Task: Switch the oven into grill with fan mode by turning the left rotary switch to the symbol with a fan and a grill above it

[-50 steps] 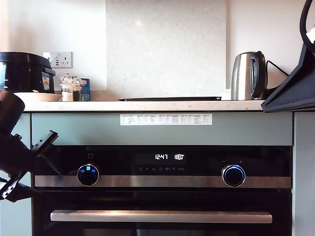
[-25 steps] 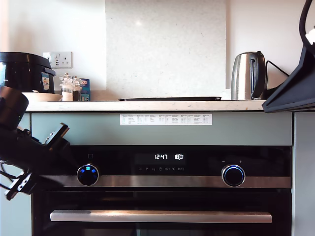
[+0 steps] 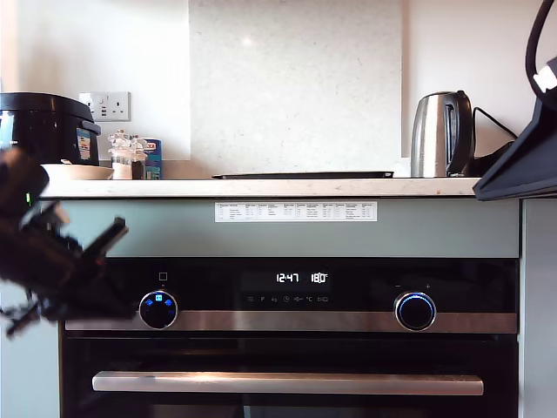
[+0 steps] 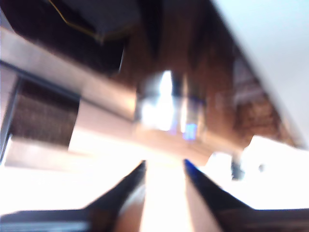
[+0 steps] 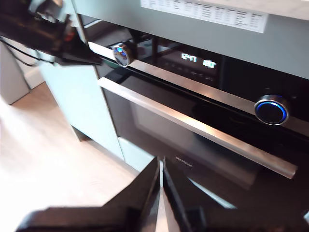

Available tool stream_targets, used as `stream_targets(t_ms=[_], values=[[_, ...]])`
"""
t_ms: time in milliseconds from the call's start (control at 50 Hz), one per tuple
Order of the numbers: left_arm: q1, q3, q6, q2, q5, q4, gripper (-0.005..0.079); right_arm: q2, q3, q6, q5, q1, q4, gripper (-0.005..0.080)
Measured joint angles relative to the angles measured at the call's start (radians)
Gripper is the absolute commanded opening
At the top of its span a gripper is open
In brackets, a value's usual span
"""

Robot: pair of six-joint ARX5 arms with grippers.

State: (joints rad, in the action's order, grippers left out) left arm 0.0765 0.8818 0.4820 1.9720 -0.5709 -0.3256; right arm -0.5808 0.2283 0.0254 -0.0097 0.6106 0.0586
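my first gripper point(image 3: 122, 270): jaws apart, just left of the left rotary switch point(image 3: 158, 309) in the exterior view
my second gripper point(image 5: 160, 180): pinched nearly closed, holding nothing, well back from the oven point(image 5: 203, 145)
display point(image 3: 300, 278): 12:47, 180

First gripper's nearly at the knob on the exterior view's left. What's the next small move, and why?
Probably ease my first gripper straight forward until its open jaws straddle the mode knob, then close. The knob sits dead ahead between the fingertips in the first wrist view, lit blue, but the exterior view shows the gripper short of it, not touching.

On the counter point(image 3: 261, 187) above the oven point(image 3: 287, 340), a kettle point(image 3: 441, 135) stands at two o'clock, a cooker point(image 3: 43, 126) at ten.
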Motion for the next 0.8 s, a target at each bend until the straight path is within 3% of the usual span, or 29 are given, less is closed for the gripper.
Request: stream_targets(t_ms=[240,800], values=[[0.006,-0.002,-0.208,-0.173,0.052,0.082,-0.0022,0.0,0.0,0.0,0.058,0.0,0.002,-0.0012],[0.054,-0.285,-0.288,-0.505,0.118,0.101,-0.0022,0.0,0.0,0.056,0.098,-0.048,0.061,-0.0012]])
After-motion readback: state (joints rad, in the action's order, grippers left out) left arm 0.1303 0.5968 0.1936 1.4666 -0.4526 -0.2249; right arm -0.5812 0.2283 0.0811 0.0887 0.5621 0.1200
